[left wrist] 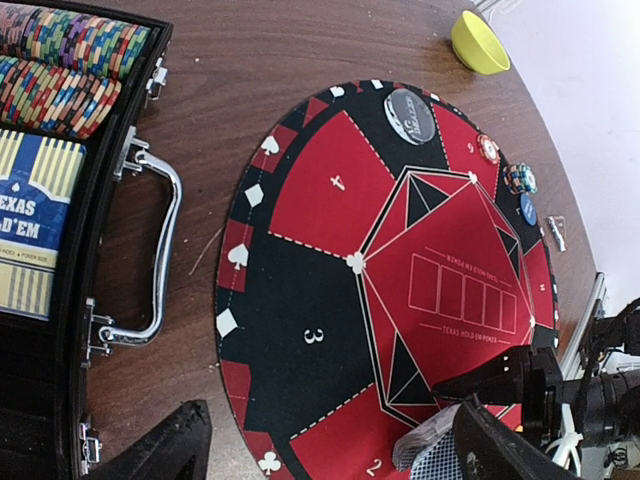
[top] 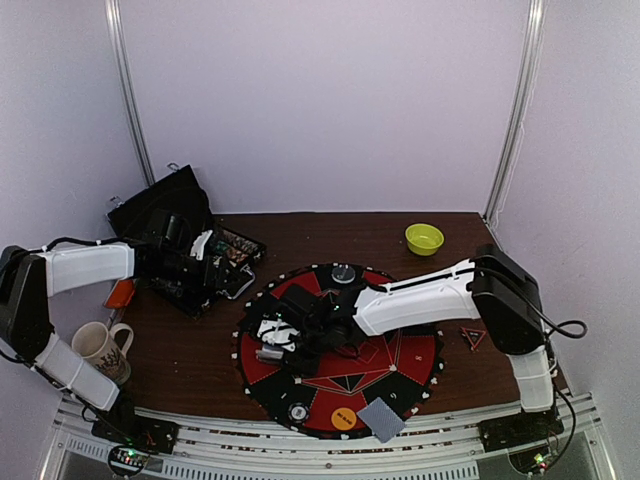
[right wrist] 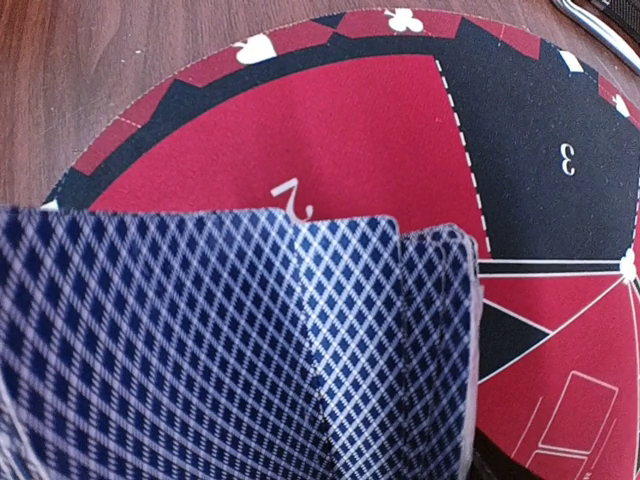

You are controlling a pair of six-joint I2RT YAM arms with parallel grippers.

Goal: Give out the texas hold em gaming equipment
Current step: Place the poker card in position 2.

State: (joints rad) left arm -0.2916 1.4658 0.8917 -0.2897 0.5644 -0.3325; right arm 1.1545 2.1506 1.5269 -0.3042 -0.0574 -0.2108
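My right gripper (top: 287, 336) reaches over the left part of the round red-and-black mat (top: 400, 352) and is shut on a deck of playing cards (right wrist: 250, 350) with blue diamond backs. The deck fills the right wrist view above sector 2 and hides the fingers. It also shows in the left wrist view (left wrist: 430, 455). My left gripper (left wrist: 330, 425) is open and empty, by the open chip case (top: 185, 250), and faces the mat. A single face-down card (top: 381, 419), an orange button disc (top: 343, 418) and a small chip stack (top: 298, 411) lie at the mat's near edge.
The case holds rows of chips (left wrist: 60, 65) and a card box (left wrist: 35, 220). A grey disc (left wrist: 410, 115), chips (left wrist: 520, 178) and a blue disc (left wrist: 528, 209) sit on the mat's rim. A lime-green bowl (top: 424, 238) stands at the back right and a mug (top: 100, 348) at the front left.
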